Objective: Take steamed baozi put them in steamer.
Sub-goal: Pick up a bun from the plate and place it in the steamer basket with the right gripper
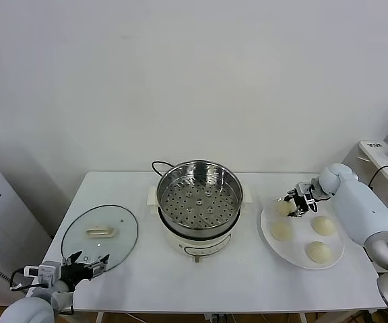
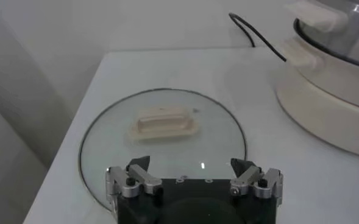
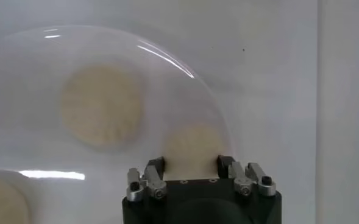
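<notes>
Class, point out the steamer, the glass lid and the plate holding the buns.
steamer (image 1: 199, 200): head view, perforated floor of the basket.
glass lid (image 1: 123, 232): head view, bare glass beside its handle.
plate (image 1: 300, 258): head view, bare surface between buns.

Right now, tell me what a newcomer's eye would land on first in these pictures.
The shiny steamer stands in the middle of the white table, with no bun in it. To its right, the right gripper has its fingers around one steamed baozi at the far edge of the white plate, where three more buns lie. On the left lies the flat glass lid, with the open left gripper over its near rim.
</notes>
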Robot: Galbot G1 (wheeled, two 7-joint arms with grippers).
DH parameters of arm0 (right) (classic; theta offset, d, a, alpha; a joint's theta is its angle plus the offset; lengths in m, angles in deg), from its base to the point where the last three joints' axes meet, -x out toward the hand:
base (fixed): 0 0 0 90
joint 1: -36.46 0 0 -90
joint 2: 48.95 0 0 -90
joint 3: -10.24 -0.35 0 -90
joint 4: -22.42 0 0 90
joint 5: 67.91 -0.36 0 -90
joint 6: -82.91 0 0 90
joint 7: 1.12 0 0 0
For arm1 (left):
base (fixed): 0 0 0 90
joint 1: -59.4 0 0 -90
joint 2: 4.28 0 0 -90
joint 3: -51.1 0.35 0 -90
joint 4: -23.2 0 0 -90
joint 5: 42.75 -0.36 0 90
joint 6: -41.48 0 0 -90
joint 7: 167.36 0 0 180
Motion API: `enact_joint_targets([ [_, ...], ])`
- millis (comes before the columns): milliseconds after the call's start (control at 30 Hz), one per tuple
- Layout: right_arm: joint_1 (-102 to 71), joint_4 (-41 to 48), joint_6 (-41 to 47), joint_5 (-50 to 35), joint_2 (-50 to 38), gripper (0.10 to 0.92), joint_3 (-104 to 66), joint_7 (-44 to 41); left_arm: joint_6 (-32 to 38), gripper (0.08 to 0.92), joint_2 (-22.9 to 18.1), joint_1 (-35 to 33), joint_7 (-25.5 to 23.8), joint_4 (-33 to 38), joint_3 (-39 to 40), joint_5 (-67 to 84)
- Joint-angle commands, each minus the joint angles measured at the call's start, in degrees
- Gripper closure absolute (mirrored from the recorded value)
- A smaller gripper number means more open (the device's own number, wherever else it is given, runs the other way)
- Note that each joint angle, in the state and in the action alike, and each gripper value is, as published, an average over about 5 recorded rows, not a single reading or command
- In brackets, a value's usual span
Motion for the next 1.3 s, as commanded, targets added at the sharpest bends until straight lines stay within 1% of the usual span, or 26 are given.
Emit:
enact_joint_targets([
  [33,0.03,-0.48,0.00,-0.24,-0.12,0.499,0.11,-0.40,-0.03,0.177,-0.06,-0.06,0.05,0.05,0.03,-0.01],
  [167,1.55,-4.62,0.97,-5.00,-2.35,0.499,3.56,-1.27,-0.17,0.177,-0.10,-0.02,0.19,0.16,0.00,-0.09],
  [267,5.99,-9.22,1.77,-10.69,-5.36,0.499,9.70,-2.53,-0.33,0.177,-0.06,0.01,0.32,0.26,-0.07,-0.21],
  [433,18.09,-16.94,1.49,-22.30,-10.41,0.499,23.95,-5.60,-0.35,0.177,-0.18,-0.07,0.46,0.37,-0.17,-0.32],
  [567,29.17,-18.79,-3.57,-29.70,-9.54,0.495,31.64,-9.13,-0.30,0.177,-0.28,-0.07,0.47,0.48,-0.15,-0.33],
  [700,35.67,-15.59,-11.58,-32.74,-4.05,0.491,33.87,-13.14,-0.28,0.177,-0.29,0.02,0.47,0.52,-0.04,-0.32],
  [933,40.42,-10.58,-22.16,-34.47,6.91,0.491,36.49,-16.46,-0.28,0.177,-0.10,0.32,0.45,0.46,0.22,-0.31],
  [1033,40.22,-10.02,-26.65,-33.49,10.89,0.491,36.73,-17.26,-0.24,0.177,0.01,0.34,0.43,0.37,0.23,-0.29],
  [1100,39.53,-10.90,-28.68,-31.63,12.58,0.491,36.64,-16.98,-0.18,0.177,0.11,0.38,0.40,0.22,0.24,-0.25],
  [1300,35.38,-13.65,-30.54,-20.60,16.59,0.491,33.51,-16.48,-0.16,0.177,0.11,0.68,0.37,-0.02,0.45,-0.14],
])
